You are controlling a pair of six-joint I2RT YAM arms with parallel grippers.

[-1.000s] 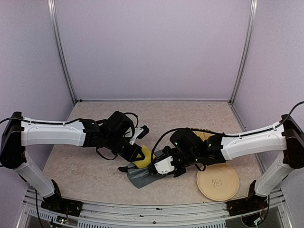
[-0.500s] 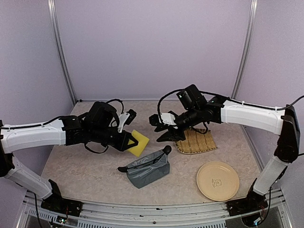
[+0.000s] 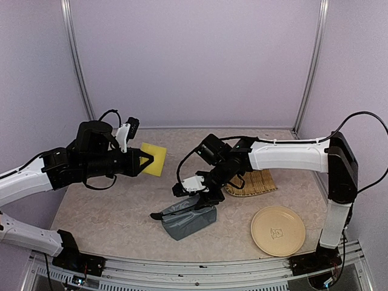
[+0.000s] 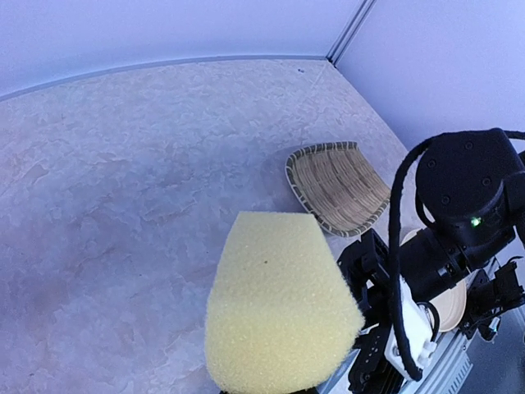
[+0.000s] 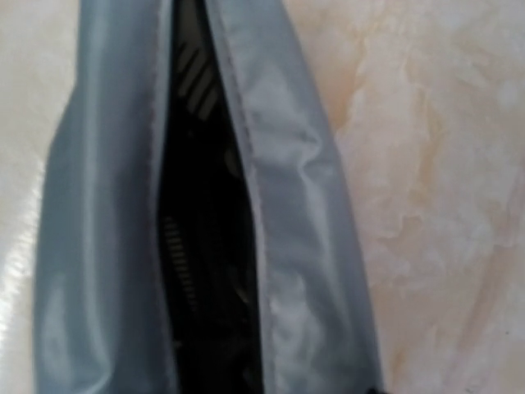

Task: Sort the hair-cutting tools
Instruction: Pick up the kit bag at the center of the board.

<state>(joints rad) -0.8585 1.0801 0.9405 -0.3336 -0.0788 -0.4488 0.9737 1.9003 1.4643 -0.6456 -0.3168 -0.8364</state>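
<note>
Left of the grey-blue pouch (image 3: 189,219) and well apart from it, in the tight pinch of the left gripper (image 3: 145,161): the yellow sponge (image 3: 154,159), now up off the table and farther from the pouch than half a second ago. Clears the pouch mouth, so frees the way to the tools.

Over the pouch itself, back down from a swing toward the bamboo tray (image 3: 251,182): the right gripper (image 3: 197,194), fingers out of sight of its own camera (cannot tell how wide, or whether carrying anything). Across the pouch top, sticking out past its left end, the pouch's own black zip with its end tab; inside the open zip, only dark toothed shapes. Looks like most of the sorting yet to do.

Right of the pouch, near, the tray, partly under the right arm; farther right, the tan plate (image 3: 277,230). In the way, probably: the pouch's narrow slit and soft walls.
</note>
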